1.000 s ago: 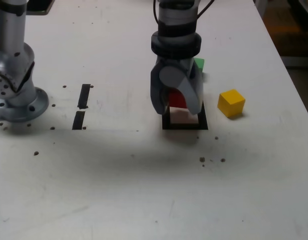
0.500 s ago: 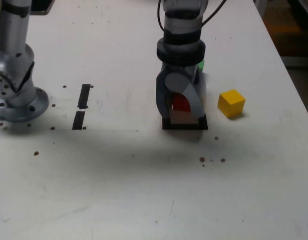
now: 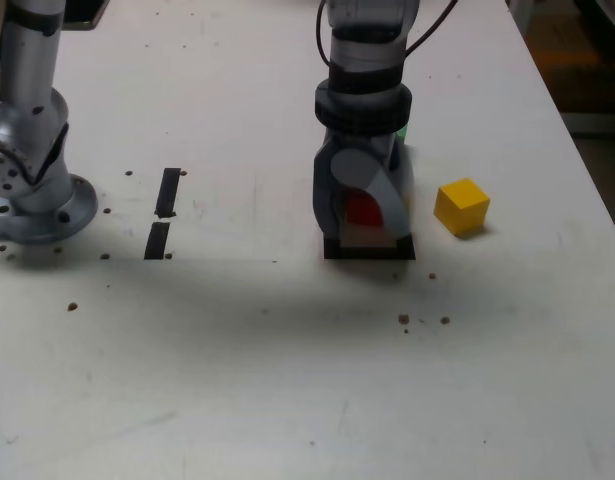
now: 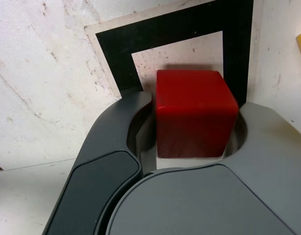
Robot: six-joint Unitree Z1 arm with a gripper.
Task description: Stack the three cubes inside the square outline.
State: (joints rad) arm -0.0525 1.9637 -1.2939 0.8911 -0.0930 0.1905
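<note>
One cube [image 3: 363, 209] sits inside the square outline [image 3: 369, 249], mid-table [image 3: 287, 380]. Another cube [image 3: 461, 206] lies nearer the table's right edge in the exterior view.

The exterior view looks from in front of and above the scuffed white worktop [image 3: 287, 380], angled down, far enough back to take in the arm's grey metal base [image 3: 27, 190] at its left and the worktop's edge at its right. The wrist view sits on the arm just behind the grey end effector [image 4: 192, 147], facing down, very close. Both views share the small red cube [image 3: 363, 208] and the black tape square outline [image 3: 370, 247] beneath it.
</note>
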